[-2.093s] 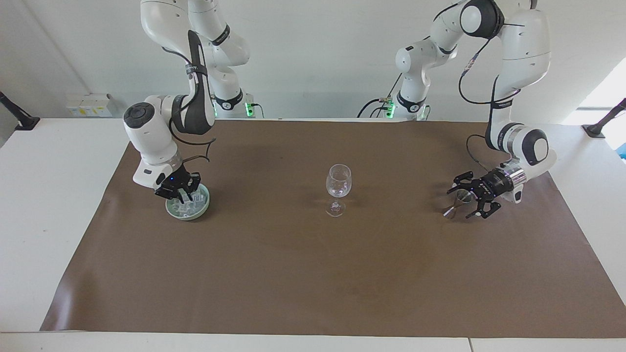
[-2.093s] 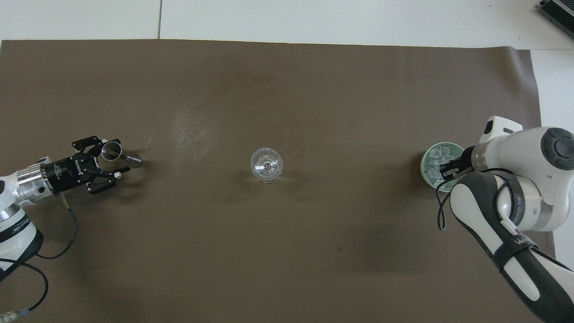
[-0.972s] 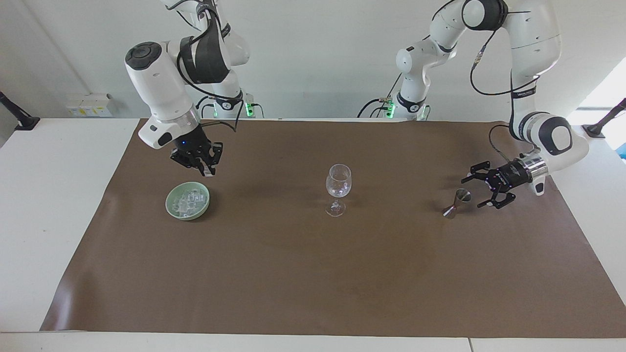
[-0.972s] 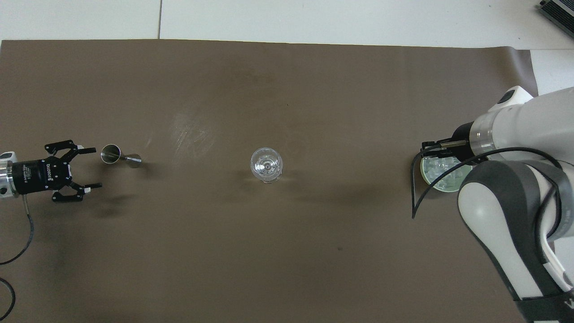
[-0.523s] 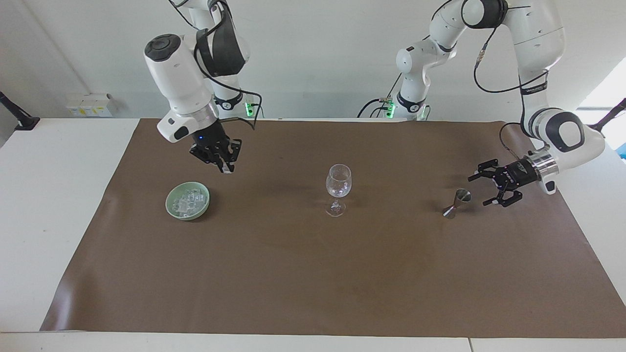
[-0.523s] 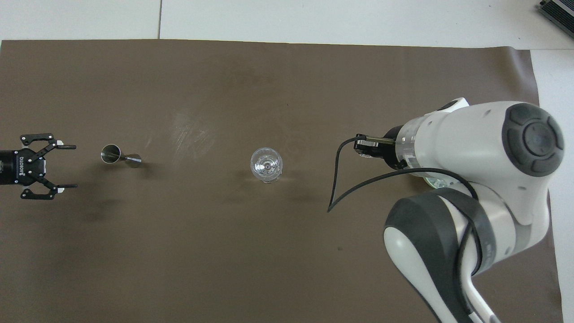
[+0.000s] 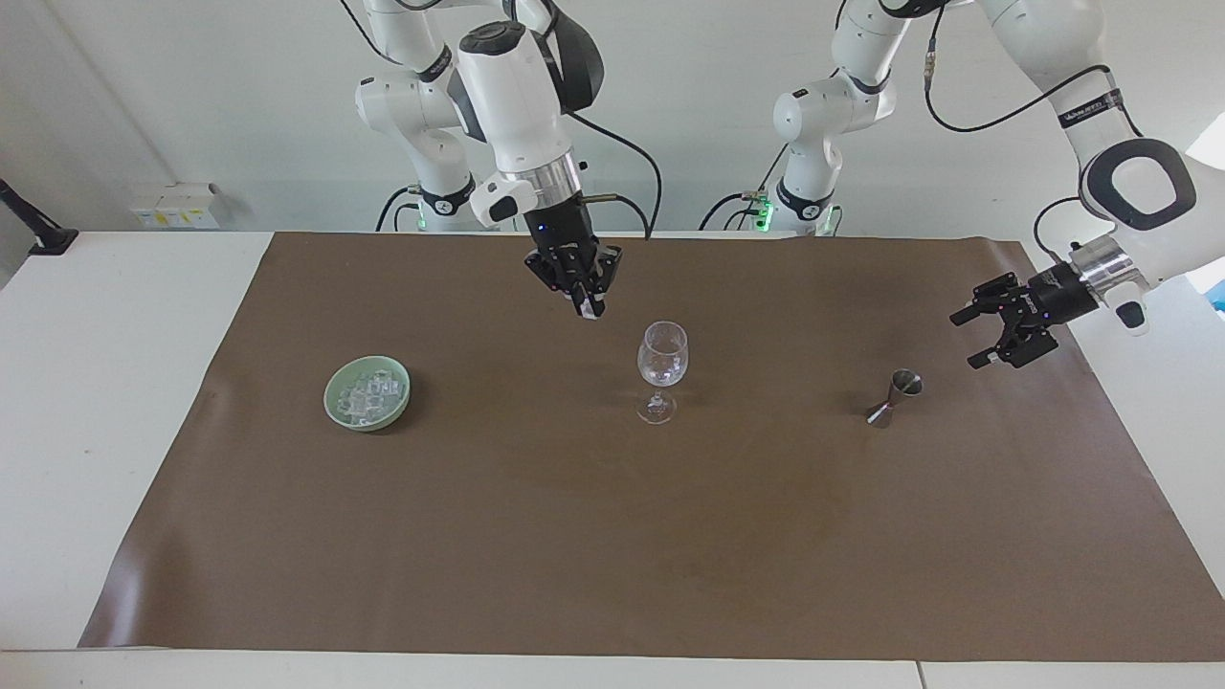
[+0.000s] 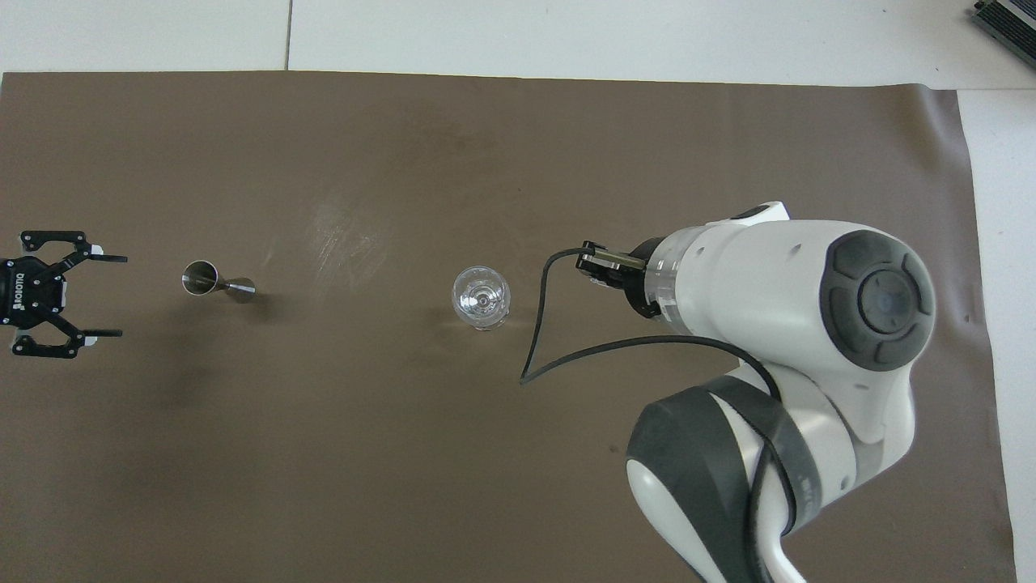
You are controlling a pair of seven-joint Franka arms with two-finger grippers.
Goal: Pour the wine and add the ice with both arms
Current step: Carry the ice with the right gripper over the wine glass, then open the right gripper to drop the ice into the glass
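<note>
The right gripper (image 7: pixel 586 308), jaws pinched on a clear ice cube (image 7: pixel 590 313), hangs at ten o'clock of the thin stemmed wine glass (image 7: pixel 661 371); slick ice could slip out or knock the rim. More ice sits in the pale green bowl (image 7: pixel 330 395). The left gripper (image 7: pixel 995 332), jaws apart, waits at two o'clock of the steel jigger (image 7: pixel 896 395).

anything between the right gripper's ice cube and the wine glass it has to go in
Nothing visible. The right gripper, shut on a small clear ice cube, hangs over bare brown mat beside the clear stemmed wine glass, whose mouth is open.
</note>
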